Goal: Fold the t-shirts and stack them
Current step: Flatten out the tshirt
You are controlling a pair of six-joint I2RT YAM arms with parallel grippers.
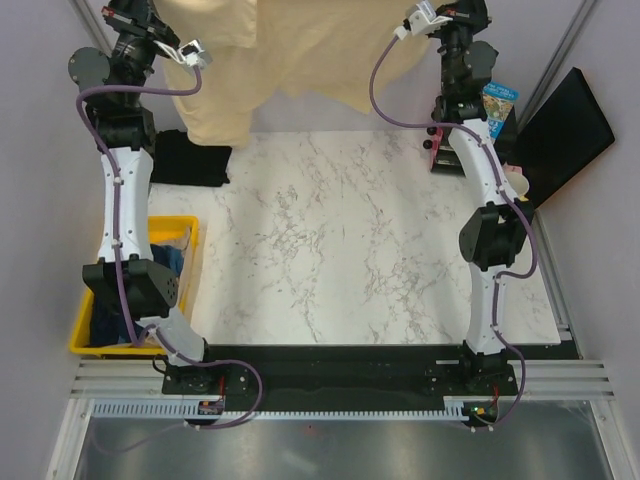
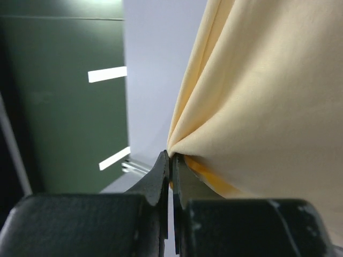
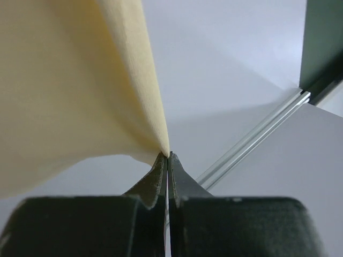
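Left end effector (image 2: 170,159): clamped on cream shirt (image 1: 290,50), far left.
Right end effector (image 3: 168,159): clamped on same shirt, far right.
Cream shirt: hanging between both, above surface (image 1: 340,240).
Black shirt (image 1: 190,158): on surface, far left.

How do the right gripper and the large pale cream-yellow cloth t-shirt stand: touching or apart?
Touching. The right wrist view shows the right gripper shut on the large pale cream-yellow cloth t-shirt, fabric fanning out from its closed jaws.
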